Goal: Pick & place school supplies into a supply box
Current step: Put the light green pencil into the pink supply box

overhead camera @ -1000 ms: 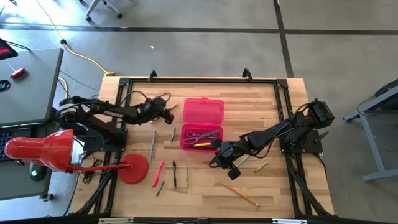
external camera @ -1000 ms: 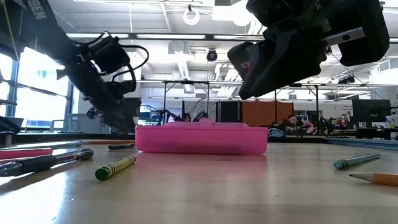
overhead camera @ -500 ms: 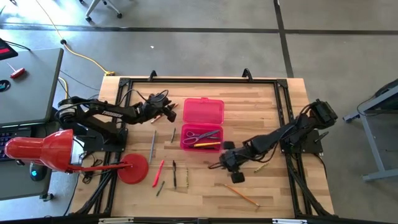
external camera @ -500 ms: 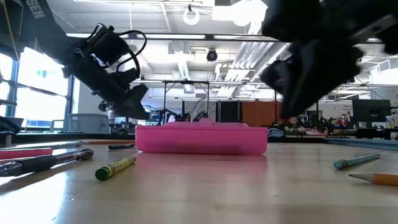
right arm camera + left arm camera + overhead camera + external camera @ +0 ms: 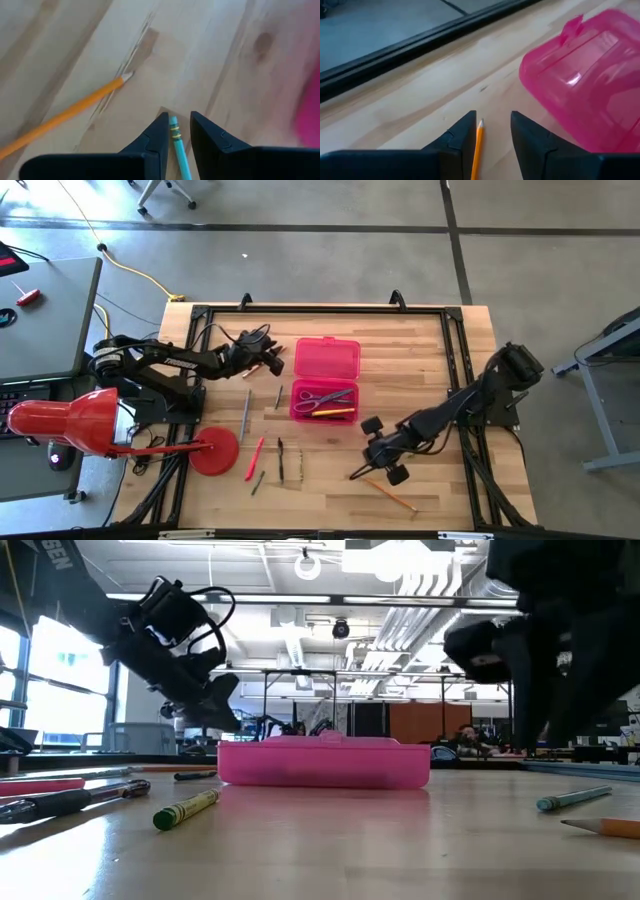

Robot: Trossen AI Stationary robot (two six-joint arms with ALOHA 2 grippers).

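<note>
Teal pencil (image 5: 178, 150) lies on the table beneath the right gripper (image 5: 176, 129); left gripper (image 5: 492, 131) is above an orange pencil (image 5: 477, 150).

The pink pencil case (image 5: 325, 377) lies open at the centre of the high view, its lid (image 5: 327, 358) folded flat toward the frame's top. In its tray lie purple-handled scissors (image 5: 322, 396) and a yellow pencil (image 5: 330, 412) (both flat, side by side). To its left on the tabletop lie a grey pen (image 5: 244, 411), a red pen (image 5: 255, 457) and a black pen (image 5: 281, 458). An orange pencil (image 5: 388, 494) lies at lower right. A teal pencil (image 5: 178, 149) lies on the table beneath the right jaws, an orange-yellow one (image 5: 477, 148) beneath the left.
</note>
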